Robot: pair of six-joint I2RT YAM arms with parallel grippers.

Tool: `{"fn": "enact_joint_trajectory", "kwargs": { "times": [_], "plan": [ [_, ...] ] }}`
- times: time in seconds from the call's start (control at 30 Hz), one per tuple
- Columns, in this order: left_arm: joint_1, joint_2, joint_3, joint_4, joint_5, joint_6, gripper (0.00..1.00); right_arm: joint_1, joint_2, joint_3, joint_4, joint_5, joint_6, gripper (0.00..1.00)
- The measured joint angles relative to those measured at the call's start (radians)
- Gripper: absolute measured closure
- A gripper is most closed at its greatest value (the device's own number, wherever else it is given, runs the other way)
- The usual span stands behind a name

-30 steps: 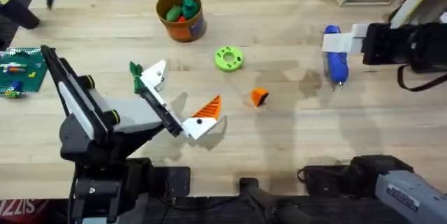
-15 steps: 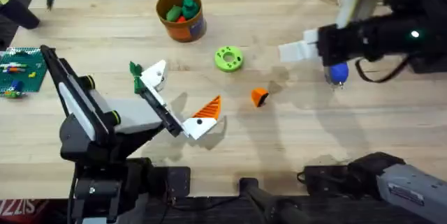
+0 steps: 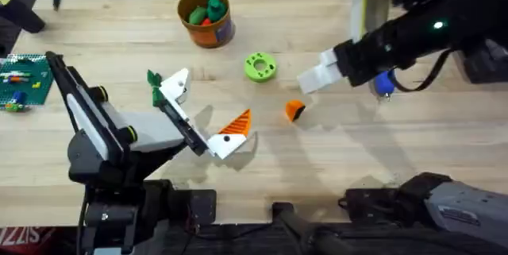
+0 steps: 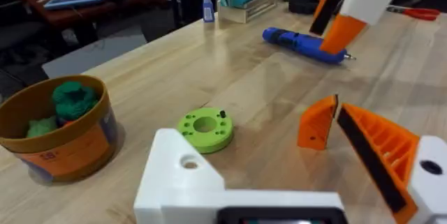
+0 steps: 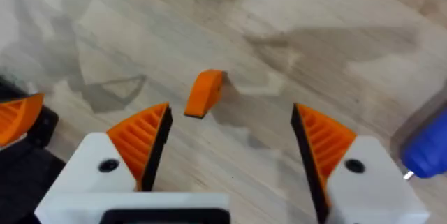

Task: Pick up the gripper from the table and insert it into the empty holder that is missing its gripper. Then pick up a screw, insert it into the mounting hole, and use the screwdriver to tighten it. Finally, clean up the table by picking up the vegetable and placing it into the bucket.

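Bench (image 3: 333,160): light wood planks, carrying all the items named below.
Right arm (image 3: 413,36): reaches in from the right side of the overhead view, dark and large, toward the middle of the bench.
Left arm (image 3: 103,140): low at the lower left, its white finger mounts lying near the bench surface.
Right gripper (image 5: 227,144): fingers spread wide, both orange ribbed pads in place, nothing between them; it hovers over the loose orange fingertip, which shows in the gap between the pads.
Left gripper (image 3: 202,116): spread apart; one finger mount carries an orange ribbed pad (image 3: 236,123), the other is bare white.
Holder (image 4: 183,175): the bare white angular mount with a round screw hole, no pad on it, in the foreground of the left wrist view; in the overhead view it sits at (image 3: 176,85).
Bucket (image 3: 205,18): round orange tub with a blue label, at the far side of the bench, green and red toy pieces inside.
Screwdriver (image 4: 302,45): blue, lying on the bench, partly under the right arm in the overhead view.
Ring disc (image 3: 259,66): lime green, flat on the bench between the bucket and the loose fingertip.
Vegetable (image 3: 153,79): dark green, just beside the holder, on its left.
Gripper piece (the gripper) (image 3: 294,110): small orange wedge on the bench, near the middle, apart from both arms.
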Motion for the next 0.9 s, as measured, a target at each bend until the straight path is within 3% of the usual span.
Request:
{"fn": "enact_joint_trajectory", "kwargs": {
  "times": [0.47,0.9],
  "plan": [
    [0.0,0.0,0.0,0.0,0.0,0.002,0.015,0.23,0.152,0.0,-0.026,0.058,0.095,0.007],
    [0.0,0.0,0.0,0.0,0.001,0.002,0.015,0.262,0.232,-0.016,0.003,0.119,0.165,0.008]
  ]
}}
